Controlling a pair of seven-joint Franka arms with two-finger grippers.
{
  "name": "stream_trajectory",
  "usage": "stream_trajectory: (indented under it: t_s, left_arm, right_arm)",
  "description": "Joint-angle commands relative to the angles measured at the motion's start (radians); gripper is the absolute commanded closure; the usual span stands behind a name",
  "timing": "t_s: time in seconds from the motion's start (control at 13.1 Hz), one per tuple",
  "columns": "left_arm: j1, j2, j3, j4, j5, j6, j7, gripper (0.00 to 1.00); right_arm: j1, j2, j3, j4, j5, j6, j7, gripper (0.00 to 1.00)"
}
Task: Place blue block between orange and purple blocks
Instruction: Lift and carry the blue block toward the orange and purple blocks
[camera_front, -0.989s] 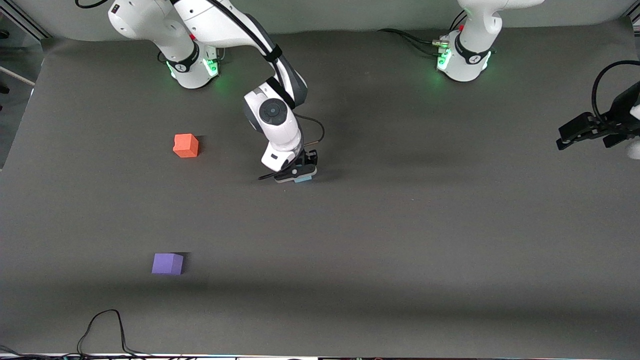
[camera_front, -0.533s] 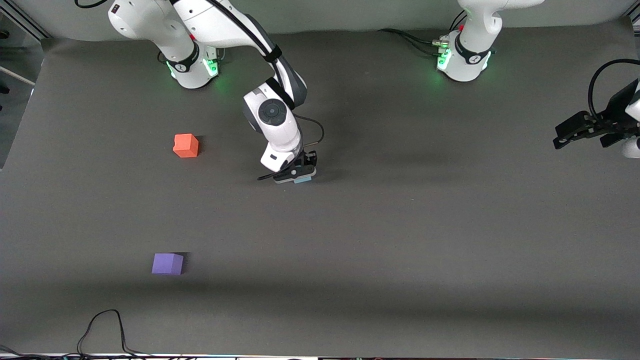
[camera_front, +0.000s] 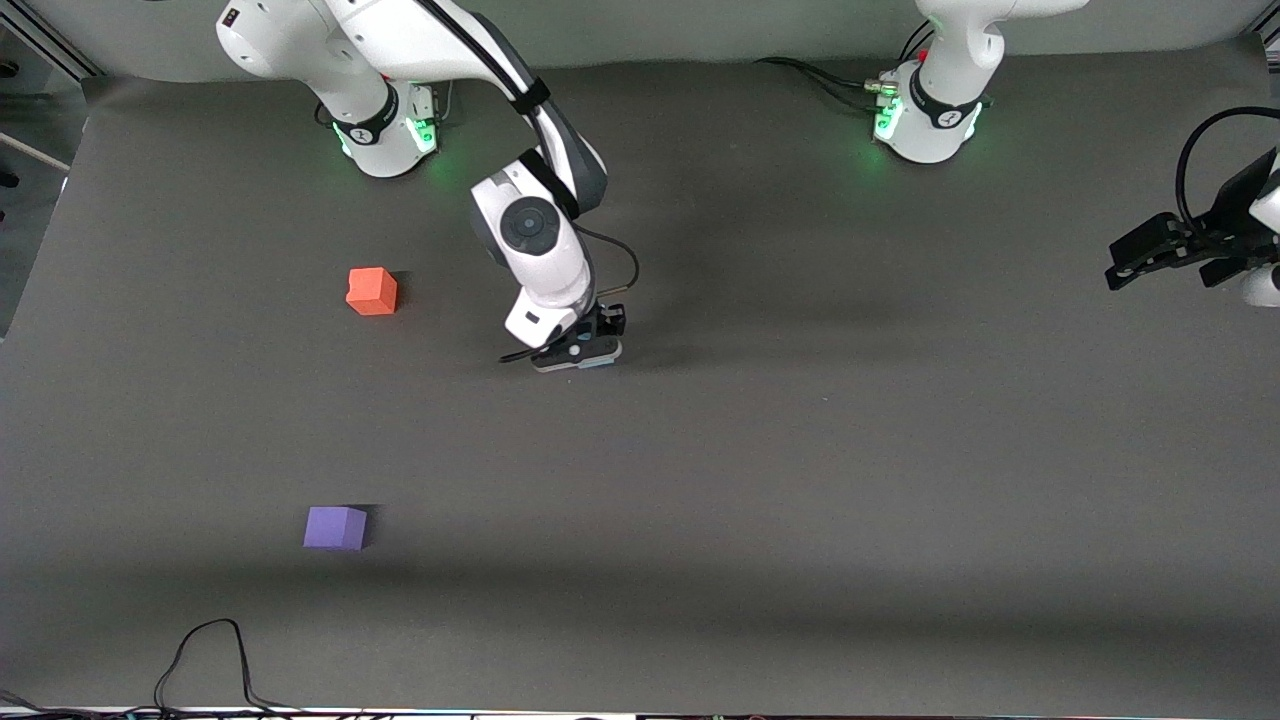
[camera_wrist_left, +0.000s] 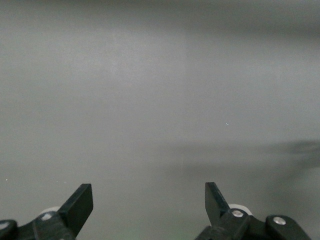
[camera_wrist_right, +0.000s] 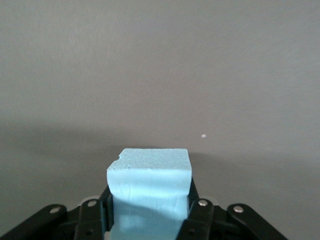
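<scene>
**Blue block clamped in the right gripper, away from the other two cubes**

The blue block (camera_wrist_right: 149, 192) is a cube, so it has no long axis; in the right wrist view it sits square between the fingers, one flat face up, with a small chip at one upper corner. No face of it shows any label or writing.

The right gripper (camera_front: 590, 356) is closed on the blue block, its fingers (camera_wrist_right: 198, 220) pressed against two opposite sides. From the front only a sliver of blue shows under the gripper; the block is lifted clear of the table (camera_front: 850, 450).

Taking the orange block (camera_front: 372, 291) as landmark: the right gripper and its block lie toward the left arm's end of the table from it. The purple block (camera_front: 335, 527) lies well apart from the orange block and nearer to the front camera.

The left gripper (camera_front: 1165, 255) waits above the table's edge at the left arm's end, its fingers (camera_wrist_left: 77, 205) spread wide and holding nothing.
</scene>
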Motion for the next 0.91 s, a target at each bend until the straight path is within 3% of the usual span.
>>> stream_trajectory:
  t_s: [0.0, 0.3, 0.53, 0.84]
  left_arm:
    - [-0.013, -0.017, 0.008, -0.019, 0.005, 0.002, 0.012, 0.00]
    - [-0.013, -0.017, 0.008, -0.019, 0.005, -0.001, 0.013, 0.00]
    - [-0.014, -0.014, 0.008, -0.019, 0.007, -0.002, 0.012, 0.00]
    - [-0.014, -0.013, 0.008, -0.018, 0.008, 0.001, 0.013, 0.00]
  right_arm:
    - [0.000, -0.098, -0.065, 0.040, 0.020, -0.145, 0.001, 0.81]
    - [0.000, -0.185, -0.219, 0.218, 0.014, -0.444, -0.014, 0.81]
    - [0.003, -0.191, -0.346, 0.373, 0.004, -0.659, -0.094, 0.81]
    - [0.003, -0.269, -0.518, 0.392, 0.003, -0.777, -0.295, 0.81]
